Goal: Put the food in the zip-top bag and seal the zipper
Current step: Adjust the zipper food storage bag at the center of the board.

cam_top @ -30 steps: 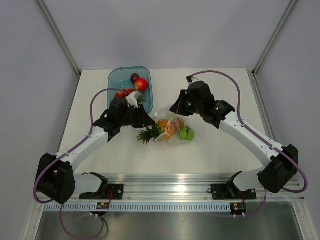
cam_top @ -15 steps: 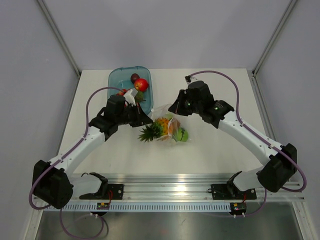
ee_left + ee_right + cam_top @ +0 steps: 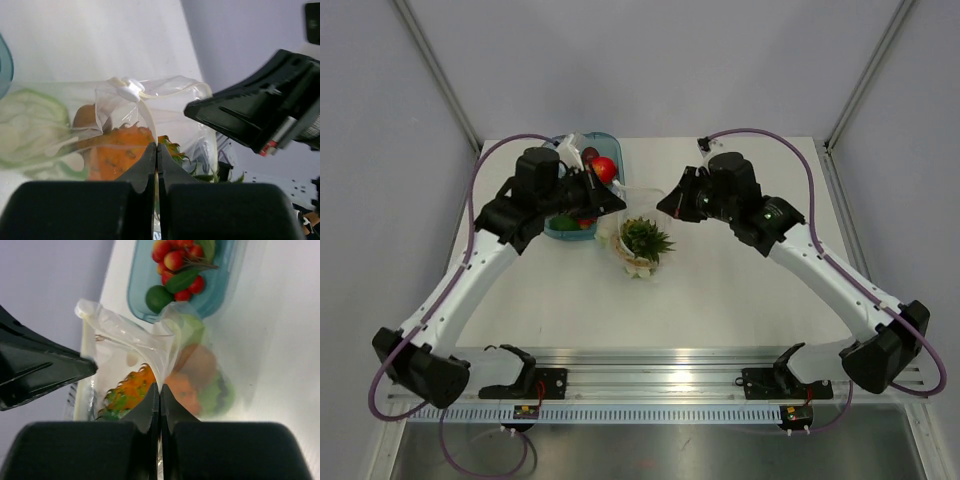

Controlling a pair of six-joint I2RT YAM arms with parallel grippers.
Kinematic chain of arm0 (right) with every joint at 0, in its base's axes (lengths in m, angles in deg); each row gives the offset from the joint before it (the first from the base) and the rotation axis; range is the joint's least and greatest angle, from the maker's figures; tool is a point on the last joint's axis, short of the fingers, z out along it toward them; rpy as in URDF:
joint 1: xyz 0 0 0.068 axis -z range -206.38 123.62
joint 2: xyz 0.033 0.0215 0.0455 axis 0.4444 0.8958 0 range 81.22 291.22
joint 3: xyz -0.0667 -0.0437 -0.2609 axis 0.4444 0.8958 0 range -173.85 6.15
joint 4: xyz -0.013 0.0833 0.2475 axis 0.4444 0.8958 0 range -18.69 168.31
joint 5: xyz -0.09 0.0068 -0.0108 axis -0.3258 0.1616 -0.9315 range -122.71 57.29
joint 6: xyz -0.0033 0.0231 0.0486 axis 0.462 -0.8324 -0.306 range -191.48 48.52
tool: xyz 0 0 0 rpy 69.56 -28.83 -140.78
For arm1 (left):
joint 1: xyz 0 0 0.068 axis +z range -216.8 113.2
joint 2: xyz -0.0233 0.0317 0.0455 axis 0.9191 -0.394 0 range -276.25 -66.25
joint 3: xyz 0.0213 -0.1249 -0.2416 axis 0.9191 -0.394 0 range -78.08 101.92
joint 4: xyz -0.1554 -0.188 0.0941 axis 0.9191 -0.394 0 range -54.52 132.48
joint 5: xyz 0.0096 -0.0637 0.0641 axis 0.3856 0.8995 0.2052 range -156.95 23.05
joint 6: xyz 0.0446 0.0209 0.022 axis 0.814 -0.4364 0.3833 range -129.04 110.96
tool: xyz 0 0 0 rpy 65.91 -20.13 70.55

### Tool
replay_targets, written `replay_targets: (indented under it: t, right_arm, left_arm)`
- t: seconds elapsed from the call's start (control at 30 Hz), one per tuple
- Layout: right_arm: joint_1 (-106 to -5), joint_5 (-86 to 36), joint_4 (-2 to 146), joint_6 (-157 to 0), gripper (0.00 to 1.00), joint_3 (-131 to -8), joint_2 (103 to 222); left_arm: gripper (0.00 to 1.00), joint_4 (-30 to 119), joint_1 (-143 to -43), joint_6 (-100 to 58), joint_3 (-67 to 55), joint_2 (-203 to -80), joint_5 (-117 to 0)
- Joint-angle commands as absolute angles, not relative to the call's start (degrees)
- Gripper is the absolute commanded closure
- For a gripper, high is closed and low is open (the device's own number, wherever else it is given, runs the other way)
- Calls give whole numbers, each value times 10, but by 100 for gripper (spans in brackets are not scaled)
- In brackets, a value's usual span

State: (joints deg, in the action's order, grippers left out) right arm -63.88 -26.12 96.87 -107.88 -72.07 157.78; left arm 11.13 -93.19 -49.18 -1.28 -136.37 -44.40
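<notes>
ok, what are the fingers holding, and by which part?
The zip-top bag: left fingers and right fingers each shut on film near its mouth, opposite sides.

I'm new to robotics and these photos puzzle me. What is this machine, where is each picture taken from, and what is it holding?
It is two robot arms bolted to a white table, each ending in a two-finger claw. The wide picture looks down from above and behind them; the other two come from wrist cameras. The left claw and the right claw are each shut on an edge of a clear bag, which is held between them with toy food inside, including an orange pineapple. More toy fruit lies in a blue tray.
</notes>
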Motion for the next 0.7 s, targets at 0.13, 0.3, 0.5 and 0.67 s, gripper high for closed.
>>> replay_targets:
  t: [0.13, 0.3, 0.5, 0.67]
  right_arm:
    - [-643, -295, 1012, -1058, 100, -751, 1583]
    - [-644, -318, 1010, -1041, 100, -740, 1536]
    - [-615, -349, 1039, -1047, 100, -672, 1606]
    - [-615, -296, 1014, -1065, 100, -691, 1521]
  left_arm:
    - [100, 20, -932, -446, 44, -1425, -464]
    - [100, 6, -932, -437, 42, -1399, -465]
    - [100, 37, -931, -431, -55, -1462, -424]
    - [100, 11, -932, -427, 19, -1411, -417]
